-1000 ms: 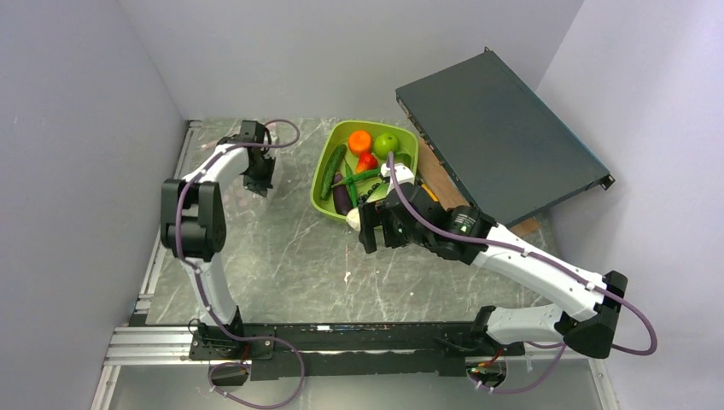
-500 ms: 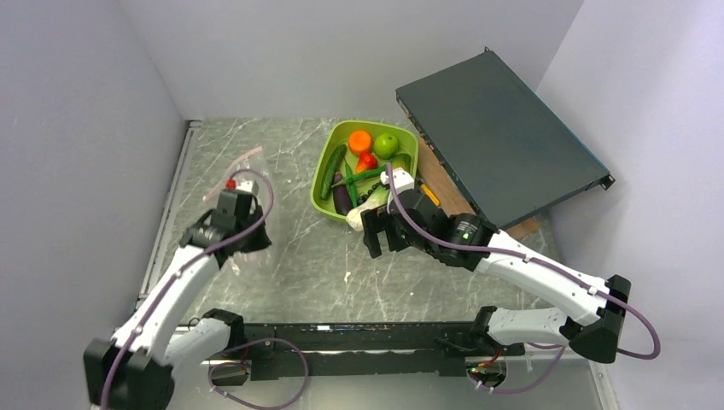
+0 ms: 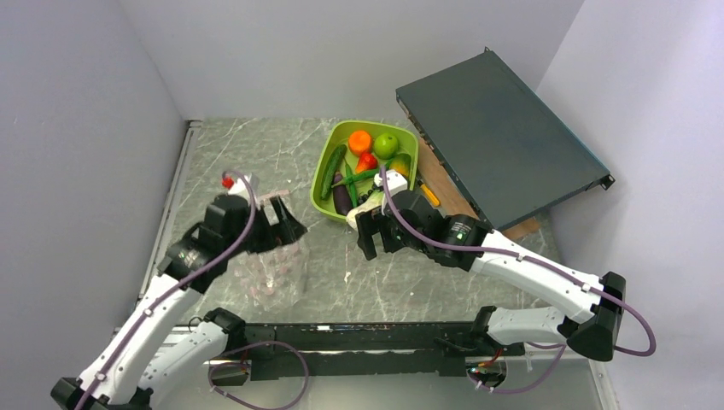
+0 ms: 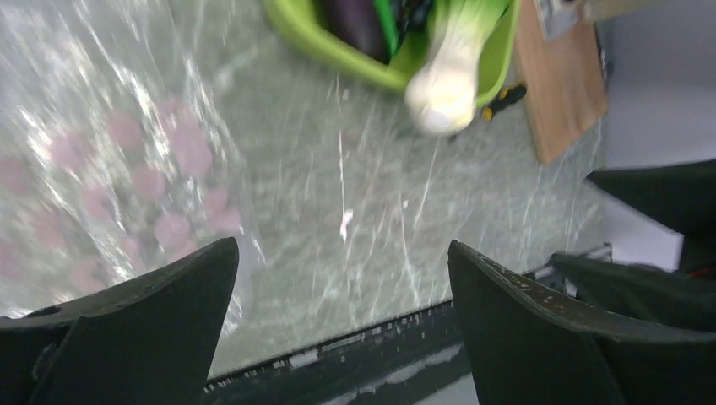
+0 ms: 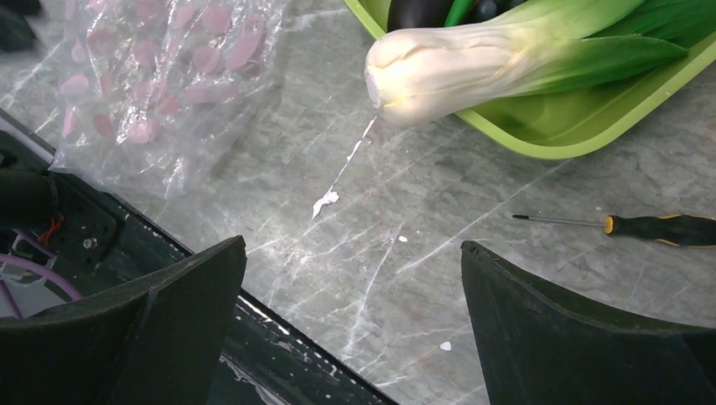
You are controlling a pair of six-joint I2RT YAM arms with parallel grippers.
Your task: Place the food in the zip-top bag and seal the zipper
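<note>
Surface: grey marbled table point(image 3: 341, 273), pale walls on three sides.
Bag position: zip-top bag point(image 3: 273, 265) lies crumpled on the table at front left, apart from the lime tray point(image 3: 323, 184); zipper not clearly made out.
Bag handling: judged very light, limp and slippery. Best pinched at one lip of the mouth edge, or it will collapse shut.
Food position: all the food sits in the tray; leek point(image 5: 473, 63) overhangs the near rim.
Food handling: judged light, hard and smooth. Round pieces may squirt out; take the leek across its white stalk.
Left arm: left gripper point(image 4: 342, 253) has fingers spread wide and empty, with the bag beside one finger.
Right arm: right gripper point(image 5: 353, 249) has fingers spread wide and empty, over bare table near the leek.
Count: 1 bag, 1 tray, 1 leek, 1 orange point(image 3: 359, 141), 1 green apple point(image 3: 386, 143), 1 red pepper point(image 3: 367, 161), 1 cucumber point(image 3: 332, 166), 1 eggplant point(image 3: 341, 198), 1 screwdriver point(image 5: 642, 226). Pods and grapes are too crowded to count.
</note>
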